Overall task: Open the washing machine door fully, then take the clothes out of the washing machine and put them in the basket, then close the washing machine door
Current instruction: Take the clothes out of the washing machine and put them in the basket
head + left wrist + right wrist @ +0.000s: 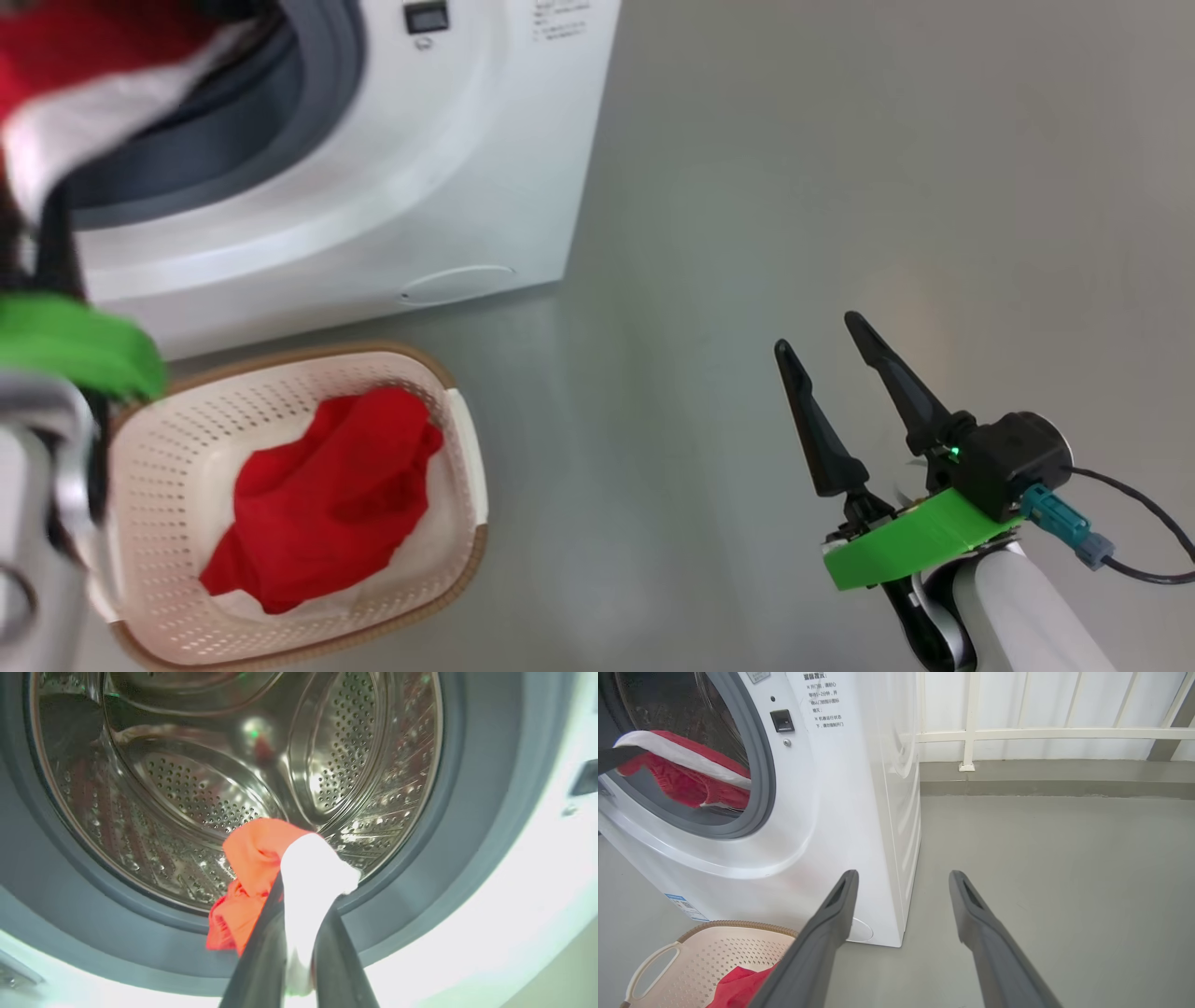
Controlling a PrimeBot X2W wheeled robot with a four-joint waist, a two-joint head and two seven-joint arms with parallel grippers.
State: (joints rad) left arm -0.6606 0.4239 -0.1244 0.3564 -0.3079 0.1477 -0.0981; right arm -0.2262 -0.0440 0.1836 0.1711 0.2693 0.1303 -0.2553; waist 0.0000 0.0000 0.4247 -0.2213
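Left wrist view: our left tool (306, 896) clamps the clothes (254, 854) at the washing machine (467, 952) mouth, basket (280, 359) below it; right tool (817, 331) apart.

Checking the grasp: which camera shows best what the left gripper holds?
The left wrist view: the left gripper is shut on the red and white garment, pinched between its fingers. The head view shows the garment blurred in its top left corner; the right wrist view shows it side-on in the washing machine opening.
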